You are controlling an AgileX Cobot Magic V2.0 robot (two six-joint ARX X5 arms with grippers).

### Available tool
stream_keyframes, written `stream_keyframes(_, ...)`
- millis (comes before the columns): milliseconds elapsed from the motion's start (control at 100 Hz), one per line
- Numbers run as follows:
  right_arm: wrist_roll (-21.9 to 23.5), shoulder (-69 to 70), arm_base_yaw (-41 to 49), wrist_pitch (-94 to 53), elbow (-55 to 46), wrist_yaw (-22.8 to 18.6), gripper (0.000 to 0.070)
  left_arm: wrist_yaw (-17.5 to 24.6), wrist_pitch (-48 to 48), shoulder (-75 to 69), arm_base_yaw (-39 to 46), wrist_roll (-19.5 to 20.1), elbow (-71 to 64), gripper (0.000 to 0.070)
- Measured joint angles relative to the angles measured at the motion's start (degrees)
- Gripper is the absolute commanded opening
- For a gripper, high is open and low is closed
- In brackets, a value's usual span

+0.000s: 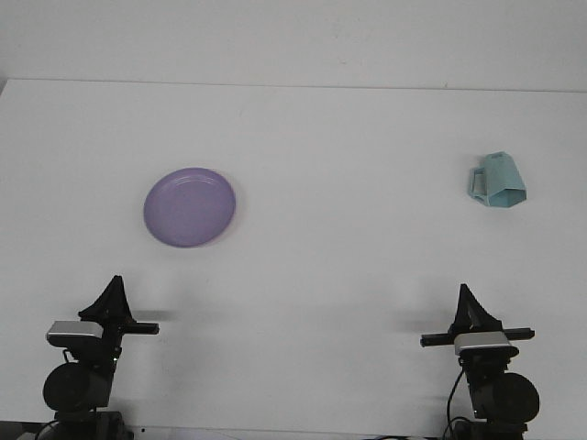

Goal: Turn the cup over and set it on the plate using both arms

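Both arms' bases were cut off below; the left gripper (pixel 114 286) and right gripper (pixel 465 295) tapered to points, fingers pressed together. The faceted pale-teal plastic cup (pixel 498 181) lay tipped, well apart from the round glossy purple plate (pixel 189 207).

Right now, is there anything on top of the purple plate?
No. The plate is bare; its whole purple face shows. The cup sits far off to the right on the table. What lies under the plate is hidden.

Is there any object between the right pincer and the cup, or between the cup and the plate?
Nothing visible. Bare white table separates the right pincer from the cup, and the cup from the purple plate.
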Motion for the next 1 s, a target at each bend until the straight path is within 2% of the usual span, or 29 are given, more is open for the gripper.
stream_keyframes(170,8.6,0.0,0.0,2.0,0.0,0.7,0.0000,0.0,0.0,0.0,0.0,0.0,0.0,0.0011)
stream_keyframes(340,12.7,2.1,-0.1,-0.1,4.5,8.4,0.0000,0.0,0.0,0.0,0.0,0.0,0.0,0.0011)
stream_keyframes(420,12.6,6.3,-0.1,-1.2,10.2,12.2,0.0000,0.0,0.0,0.0,0.0,0.0,0.0,0.0011)
stream_keyframes(530,10.8,14.3,-0.1,-1.1,18.3,13.4,0.0000,0.0,0.0,0.0,0.0,0.0,0.0,0.0011)
stream_keyframes(740,0.8,33.5,-0.9,0.1,29.0,13.4,0.0009,0.0,-0.3,0.0,0.0,-0.3,0.0,0.0011)
stream_keyframes(770,-0.7,36.0,-1.3,1.4,29.7,13.4,0.0041,0.0,-0.4,0.0,0.0,-0.4,0.0,0.0011)
stream_keyframes(800,-2.1,38.6,-1.9,3.2,30.2,13.4,0.0107,0.0,-0.5,0.0,0.0,-0.5,0.0,0.0011)
stream_keyframes(910,-6.8,47.1,-4.4,8.0,30.4,13.3,0.0434,0.0,-1.4,0.0,0.0,-0.7,0.0,0.0011)
stream_keyframes(940,-7.5,49.2,-5.2,9.0,30.4,13.4,0.0473,0.0,-1.6,0.0,0.0,-0.7,0.0,0.0011)
stream_keyframes(1000,-8.5,53.0,-7.1,11.6,30.4,13.2,0.0476,0.0,-1.7,0.0,0.0,-0.9,0.0,0.0011)
